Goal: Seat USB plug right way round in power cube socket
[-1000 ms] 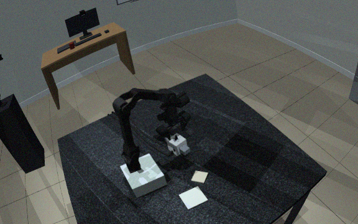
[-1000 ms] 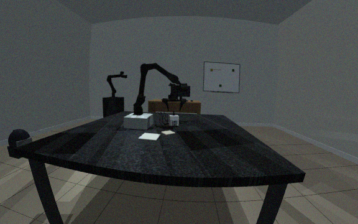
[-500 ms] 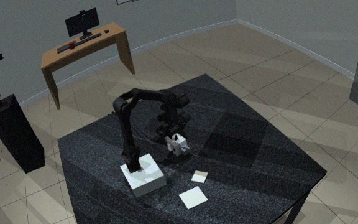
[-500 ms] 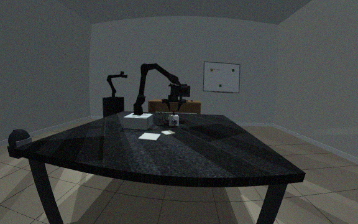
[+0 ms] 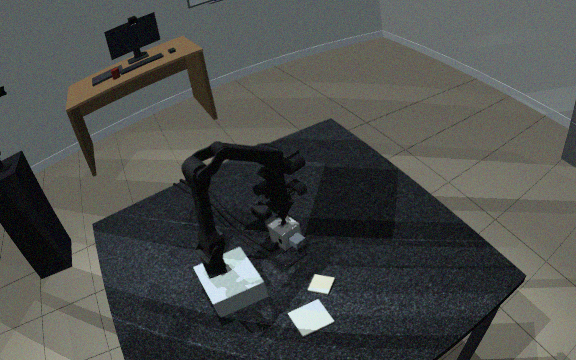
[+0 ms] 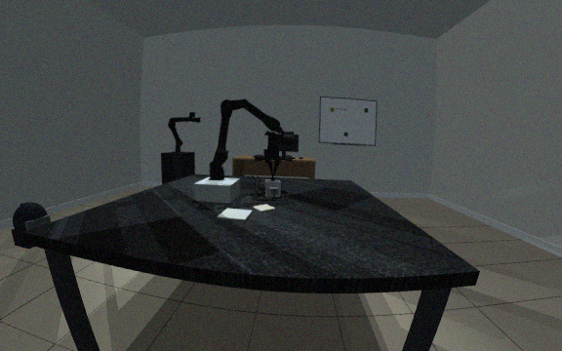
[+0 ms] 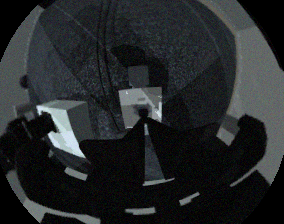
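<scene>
The light grey power cube (image 5: pixel 278 234) (image 6: pixel 267 184) (image 7: pixel 129 98) stands on the dark table, with the gripper directly above it. The dark USB plug (image 7: pixel 143 111) stands up from its top face. My gripper (image 5: pixel 283 219) (image 6: pixel 272 177) (image 7: pixel 145 120) points down with its fingertips together at the plug. It looks shut on the plug. The fingers cover much of the plug, so its way round and its depth in the socket cannot be told. One pale block (image 5: pixel 296 241) juts from the cube's near side, and another block (image 7: pixel 138 75) shows at its far side.
The arm's white base box (image 5: pixel 240 282) (image 6: pixel 216 191) (image 7: pixel 68 134) stands to the left of the cube. A small cream note (image 5: pixel 321 283) (image 6: pixel 263 208) and a larger pale sheet (image 5: pixel 311 317) (image 6: pixel 234 214) lie nearer the front. Dark cables (image 7: pixel 100 55) run beside the cube.
</scene>
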### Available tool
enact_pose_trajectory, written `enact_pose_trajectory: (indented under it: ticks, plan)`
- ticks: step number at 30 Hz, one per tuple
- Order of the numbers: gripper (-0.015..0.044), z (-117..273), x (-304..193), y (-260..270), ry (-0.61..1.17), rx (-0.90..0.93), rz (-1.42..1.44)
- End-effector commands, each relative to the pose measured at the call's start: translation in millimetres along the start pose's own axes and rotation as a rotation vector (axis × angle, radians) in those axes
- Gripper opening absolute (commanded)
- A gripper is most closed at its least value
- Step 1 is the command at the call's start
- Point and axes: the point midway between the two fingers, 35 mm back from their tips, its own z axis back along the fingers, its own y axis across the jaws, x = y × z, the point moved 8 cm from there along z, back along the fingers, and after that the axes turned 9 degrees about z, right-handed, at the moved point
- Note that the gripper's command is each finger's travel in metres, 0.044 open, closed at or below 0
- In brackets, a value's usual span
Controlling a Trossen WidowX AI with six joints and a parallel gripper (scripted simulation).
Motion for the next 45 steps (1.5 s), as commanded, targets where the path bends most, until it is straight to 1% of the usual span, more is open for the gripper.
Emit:
enact_pose_trajectory:
  ticks: [1, 14, 45]
  plan:
    - [0.0000, 0, 0, 0, 0.000, -0.001, 0.000]
    - [0.0000, 0, 0, 0, 0.000, 0.000, 0.000]
    - [0.0000, 21, 0, 0, 0.000, 0.000, 0.000]
